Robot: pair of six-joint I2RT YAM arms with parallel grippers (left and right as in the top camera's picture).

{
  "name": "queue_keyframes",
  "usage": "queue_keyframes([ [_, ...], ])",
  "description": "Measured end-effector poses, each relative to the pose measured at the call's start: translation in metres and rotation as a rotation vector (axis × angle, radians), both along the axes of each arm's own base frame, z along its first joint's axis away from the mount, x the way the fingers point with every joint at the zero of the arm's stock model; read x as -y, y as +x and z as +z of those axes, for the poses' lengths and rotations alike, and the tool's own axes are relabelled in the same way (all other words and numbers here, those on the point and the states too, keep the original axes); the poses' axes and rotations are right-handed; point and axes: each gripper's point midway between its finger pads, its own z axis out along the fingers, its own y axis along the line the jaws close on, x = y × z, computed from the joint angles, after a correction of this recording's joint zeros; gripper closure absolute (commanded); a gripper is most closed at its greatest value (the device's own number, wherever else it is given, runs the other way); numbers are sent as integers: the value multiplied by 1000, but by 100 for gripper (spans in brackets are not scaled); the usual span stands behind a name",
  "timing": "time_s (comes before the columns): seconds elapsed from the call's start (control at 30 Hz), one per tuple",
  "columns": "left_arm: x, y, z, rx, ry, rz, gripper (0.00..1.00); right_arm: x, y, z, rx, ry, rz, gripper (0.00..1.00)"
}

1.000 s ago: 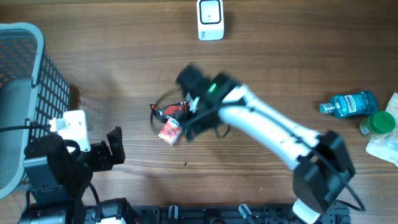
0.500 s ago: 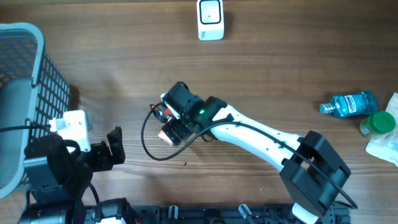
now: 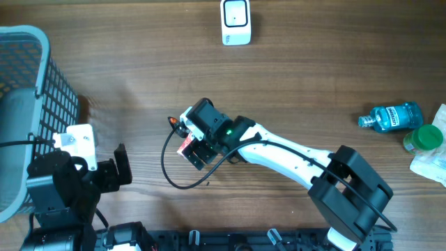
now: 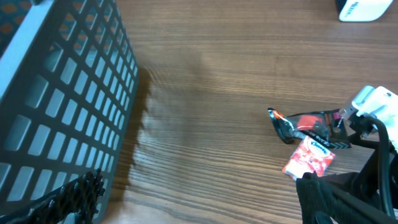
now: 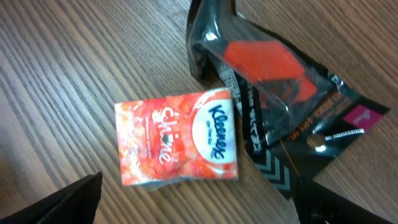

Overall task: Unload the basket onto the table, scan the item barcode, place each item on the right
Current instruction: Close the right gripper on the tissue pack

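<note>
A red-and-white Kleenex tissue pack (image 5: 177,138) lies flat on the wooden table, touching a black plastic packet (image 5: 280,93) that holds an orange item. My right gripper (image 5: 199,208) hovers open just above the pack, one finger on each side and nothing between them. From overhead the right gripper (image 3: 196,152) covers most of the tissue pack (image 3: 185,147). A white barcode scanner (image 3: 235,21) stands at the table's far edge. My left gripper (image 3: 115,171) is open and empty near the front left; its view shows the tissue pack (image 4: 309,158) and black packet (image 4: 305,123) to the right.
A grey mesh basket (image 3: 28,104) fills the left side, close beside the left arm. A blue mouthwash bottle (image 3: 390,116), a green-lidded jar (image 3: 422,137) and a white wrapper lie at the far right. A black cable loops beside the right wrist.
The right arm swung its gripper left and down, settling over the tissue pack. The left gripper shifted slightly left.
</note>
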Motion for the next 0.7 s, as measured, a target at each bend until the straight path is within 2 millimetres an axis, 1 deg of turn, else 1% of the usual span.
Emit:
queue_keyframes([
  [0.13,-2,0,0,-3,15,5,0,-1,1,-3,13,2,17,0],
  [0.2,-3,0,0,-3,18,5,0,-2,-1,-11,4,-8,21,0],
  [0.3,-3,0,0,-3,18,5,0,-5,-10,-26,-10,-39,57,0],
  [0.4,-3,0,0,-3,18,5,0,-15,-21,-27,15,-50,99,0],
  [0.5,-3,0,0,-3,18,5,0,-20,-26,-30,46,-70,111,0],
  [0.6,-3,0,0,-3,18,5,0,-15,-21,-42,58,-108,87,0],
  [0.7,-3,0,0,-3,18,5,0,-14,-13,-43,83,-112,29,0],
])
